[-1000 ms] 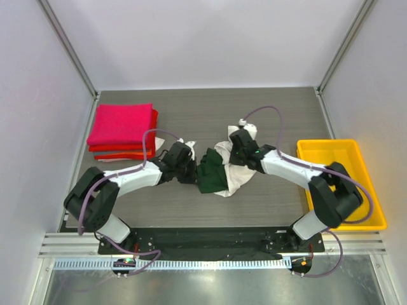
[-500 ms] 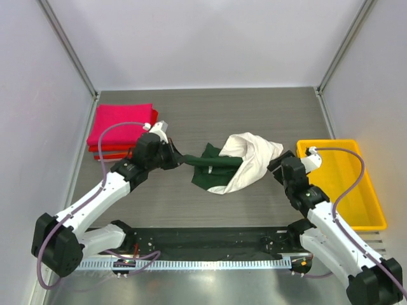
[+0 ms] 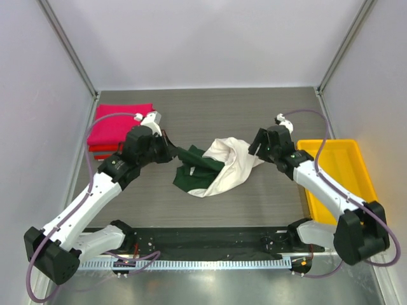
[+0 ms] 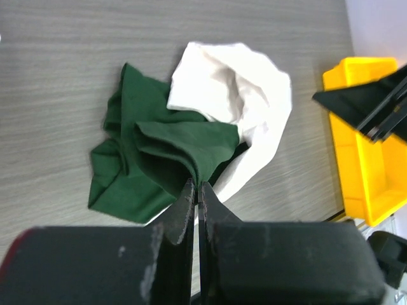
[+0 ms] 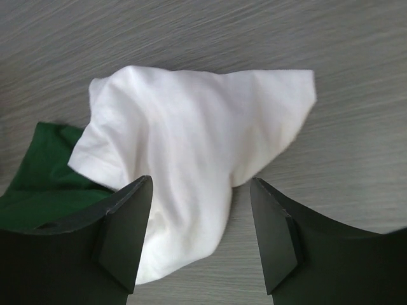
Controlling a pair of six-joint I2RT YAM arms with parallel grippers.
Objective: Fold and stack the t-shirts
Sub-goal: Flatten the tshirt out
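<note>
**Workpiece.** The cream-white t-shirt (image 3: 219,166) lies crumpled on the table (image 3: 254,111), between the two grippers. Its dark green part faces the left gripper (image 4: 196,189), and its white part faces the right gripper (image 5: 199,190). You cannot make out any printed lettering. The folds hide which green part is collar and which is sleeve.

**Left gripper.** The jaws are pressed together on a raised peak of green cloth. In the left wrist view the fold enters at the fingertips and the rest of the shirt spreads out ahead of them. The fingers hide how far the cloth reaches between them.

**Right gripper.** The jaws stand wide apart with nothing between them. In the right wrist view the white cloth lies directly ahead of and below the fingers. The left finger covers part of the shirt. You cannot tell whether the tips touch the cloth.

**Folded stack.** A magenta-pink t-shirt (image 3: 114,127) rests on a red t-shirt (image 3: 100,152). The stack sits on the outer side of the left gripper, well apart from the crumpled shirt. The left arm (image 3: 95,190) covers the corner of the stack nearest the gripper. The red layers are too thin to count.

**Surroundings.** The yellow tray (image 3: 346,145) sits on the outer side of the right gripper. The right arm (image 3: 324,184) crosses its inner rim. In the left wrist view the frame edge cuts the tray off.
</note>
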